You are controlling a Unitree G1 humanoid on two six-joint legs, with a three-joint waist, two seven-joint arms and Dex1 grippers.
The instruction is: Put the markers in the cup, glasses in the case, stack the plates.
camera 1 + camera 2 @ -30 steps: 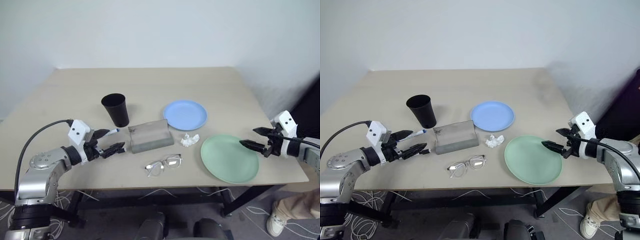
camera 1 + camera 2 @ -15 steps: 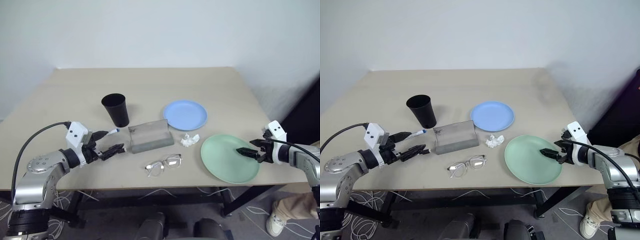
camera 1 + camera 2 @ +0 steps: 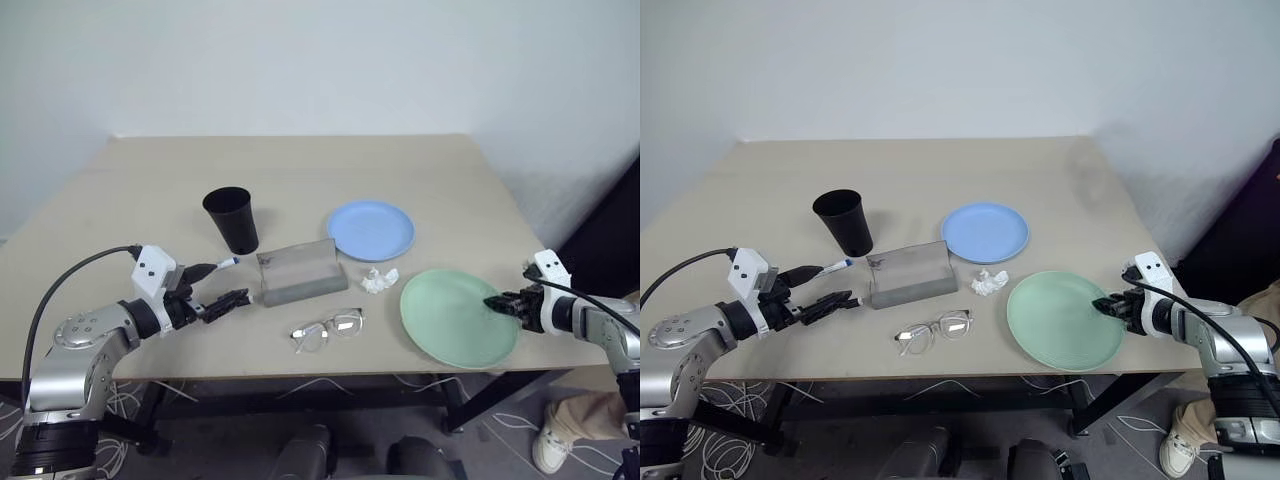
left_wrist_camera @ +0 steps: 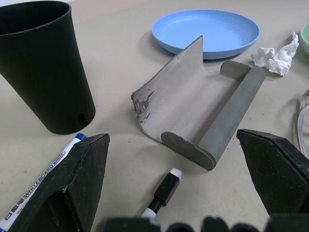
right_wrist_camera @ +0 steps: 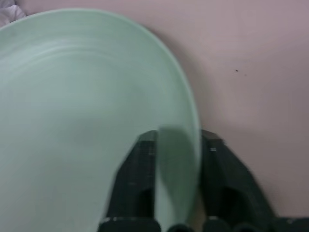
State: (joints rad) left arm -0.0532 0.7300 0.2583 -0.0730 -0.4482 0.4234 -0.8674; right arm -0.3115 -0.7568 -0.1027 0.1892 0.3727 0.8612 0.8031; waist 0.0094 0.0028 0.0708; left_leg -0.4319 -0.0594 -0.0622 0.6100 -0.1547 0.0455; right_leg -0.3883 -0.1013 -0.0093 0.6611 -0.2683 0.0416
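My right gripper is shut on the near right rim of the mint green plate, and the rim shows pinched between its fingers. The light blue plate lies farther back. My left gripper stands open, low over the table, left of the grey case, whose lid is up. One blue-capped marker lies by its left finger, and a dark-capped marker lies between the fingers. The black cup stands upright behind them. The glasses lie in front of the case.
A small crumpled white paper lies between the case and the green plate. The green plate sits close to the table's front right edge. A person's shoe shows on the floor at the lower right.
My right gripper has come down onto the green plate's rim and shut on it. The left gripper has stayed open in the same place.
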